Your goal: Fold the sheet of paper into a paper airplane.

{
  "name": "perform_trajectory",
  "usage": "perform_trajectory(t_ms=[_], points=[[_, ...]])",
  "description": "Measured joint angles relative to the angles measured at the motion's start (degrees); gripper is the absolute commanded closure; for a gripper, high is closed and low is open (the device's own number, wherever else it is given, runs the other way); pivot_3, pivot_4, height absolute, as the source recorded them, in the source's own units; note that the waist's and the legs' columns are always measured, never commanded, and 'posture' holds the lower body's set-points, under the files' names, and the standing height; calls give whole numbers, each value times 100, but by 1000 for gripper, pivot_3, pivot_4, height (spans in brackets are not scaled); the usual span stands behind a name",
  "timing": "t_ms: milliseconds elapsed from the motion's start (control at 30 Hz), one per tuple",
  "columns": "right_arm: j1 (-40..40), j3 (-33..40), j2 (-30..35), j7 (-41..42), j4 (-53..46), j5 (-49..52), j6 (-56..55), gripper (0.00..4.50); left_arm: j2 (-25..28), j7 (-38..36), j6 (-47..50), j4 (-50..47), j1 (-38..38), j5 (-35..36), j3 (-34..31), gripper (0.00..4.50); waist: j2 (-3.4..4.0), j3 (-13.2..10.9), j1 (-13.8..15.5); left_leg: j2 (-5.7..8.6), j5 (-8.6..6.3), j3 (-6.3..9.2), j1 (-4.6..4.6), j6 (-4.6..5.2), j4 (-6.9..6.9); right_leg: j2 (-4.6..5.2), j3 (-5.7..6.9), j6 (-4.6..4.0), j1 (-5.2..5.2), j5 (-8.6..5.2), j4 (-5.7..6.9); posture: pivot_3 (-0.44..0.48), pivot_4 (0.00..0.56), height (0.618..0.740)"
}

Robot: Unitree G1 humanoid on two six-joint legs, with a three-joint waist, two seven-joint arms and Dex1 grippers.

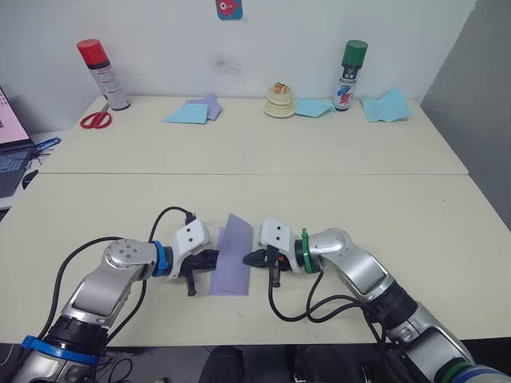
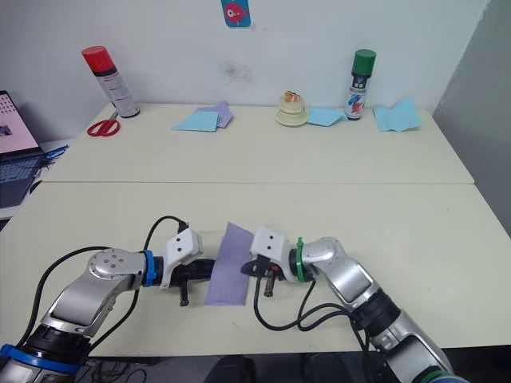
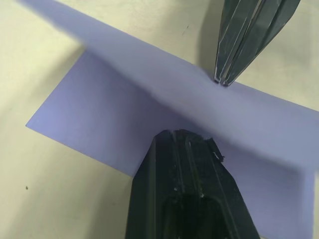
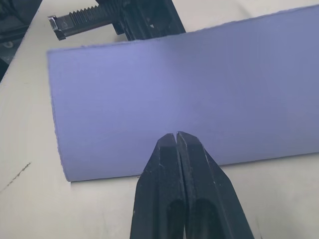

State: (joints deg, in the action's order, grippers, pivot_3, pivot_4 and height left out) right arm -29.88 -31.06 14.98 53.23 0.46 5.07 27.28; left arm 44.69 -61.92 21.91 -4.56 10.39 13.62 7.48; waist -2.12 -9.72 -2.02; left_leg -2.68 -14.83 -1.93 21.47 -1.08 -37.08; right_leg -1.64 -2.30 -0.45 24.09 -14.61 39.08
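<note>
The sheet of paper lies near the front edge of the worktop, between the two arms. It is lavender, folded lengthwise: its left half rests flat on the surface, while the right half stands raised along the crease, tilted up.

The left end effector sits at the sheet's left edge. In the left wrist view its dark fingers appear pressed together, lying on the flat half of the paper. Whether they grip the sheet cannot be told.

The right end effector meets the sheet from the right side. In the right wrist view its fingers are pressed together, tips touching the raised flap near its lower edge; the same closed tips show in the left wrist view, at the crease.

At the back of the worktop, well apart from the work: a red-capped spray can with red scissors beside it, light blue papers with a small lavender scrap, a small cream dish, and a green-capped spray can with more blue papers to either side. A laptop stands at the far left.
</note>
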Motion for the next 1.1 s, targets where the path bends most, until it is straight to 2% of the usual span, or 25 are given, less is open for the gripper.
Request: perform_trajectory(t_ms=[333,633,767,933,1100], points=[[-1,-173,-86,7,218,-229,-195,4461,198,-18,34,-62,-126,66,-174,4500,0,0,-48,-5,0,1,-3,0,4,-6,0,-2,1,-1,0,0,150,725],[-4,-180,-119,37,234,-366,-282,4461,675,-53,436,-102,-446,406,-864,4500,-5,-4,-74,-8,0,6,8,0,3,-9,5,-2,10,-1,-1,0,150,725],[-16,-179,-140,46,267,-383,-309,4461,690,-168,729,-295,-393,789,-1123,4500,-6,-5,-69,-6,0,5,17,0,2,-7,4,-2,13,-1,-7,0,150,725],[-52,-181,-143,71,307,-398,-322,4461,428,-97,1041,-724,-92,1051,-980,4500,-8,-5,-60,-3,0,7,22,0,1,-6,5,-2,14,-1,-7,0,150,725],[-62,-195,-147,89,313,-428,-346,4461,-170,273,888,-574,202,702,-349,4500,-9,-6,-59,-3,0,7,22,0,0,-7,4,-2,15,-1,-5,0,150,725]])
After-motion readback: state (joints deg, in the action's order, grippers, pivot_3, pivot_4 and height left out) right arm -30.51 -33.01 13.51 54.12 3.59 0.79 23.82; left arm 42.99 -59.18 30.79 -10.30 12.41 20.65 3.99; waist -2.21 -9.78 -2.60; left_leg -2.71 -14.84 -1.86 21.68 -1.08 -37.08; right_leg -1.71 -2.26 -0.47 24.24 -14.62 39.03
